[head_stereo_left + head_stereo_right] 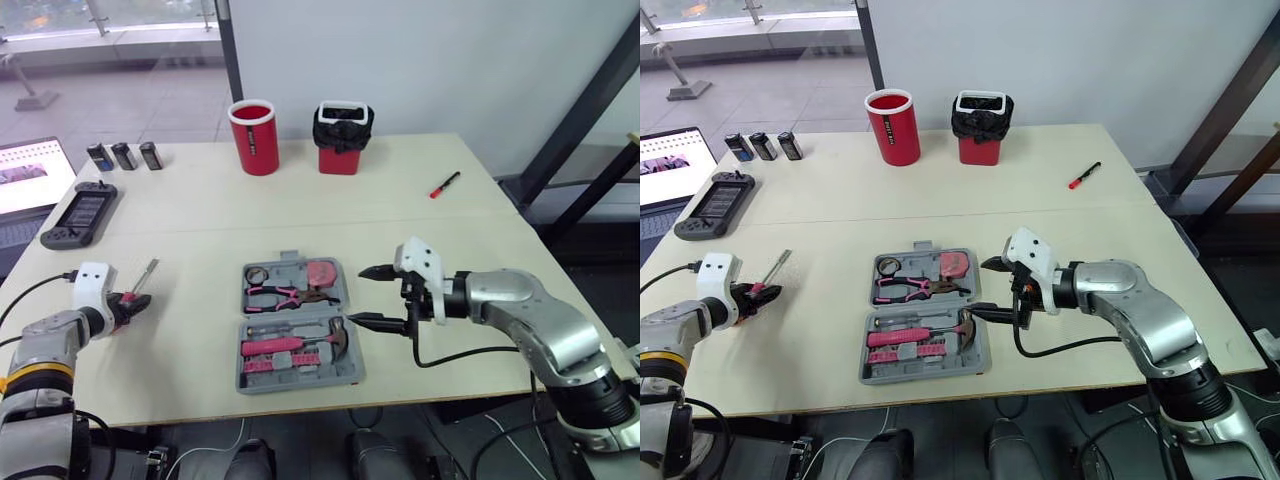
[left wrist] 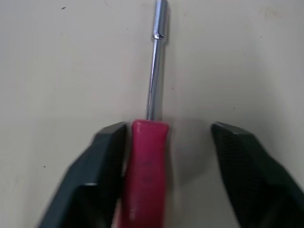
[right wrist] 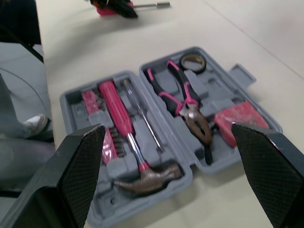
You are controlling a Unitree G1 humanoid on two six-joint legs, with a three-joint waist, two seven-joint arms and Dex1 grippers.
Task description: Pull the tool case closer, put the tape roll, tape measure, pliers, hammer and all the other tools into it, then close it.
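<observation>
The grey tool case lies open in the middle of the table. It holds a tape roll, a pink tape measure, pliers, a hammer and a pink bit holder. A screwdriver with a red handle lies on the table far left of the case. My left gripper is open and straddles that handle; one finger touches it, the other stands apart. My right gripper is open just off the case's right edge, holding nothing.
At the back stand a red cup and a red bin with a black liner. A red marker lies back right. A handheld game console, three small dark blocks and a laptop sit at the left.
</observation>
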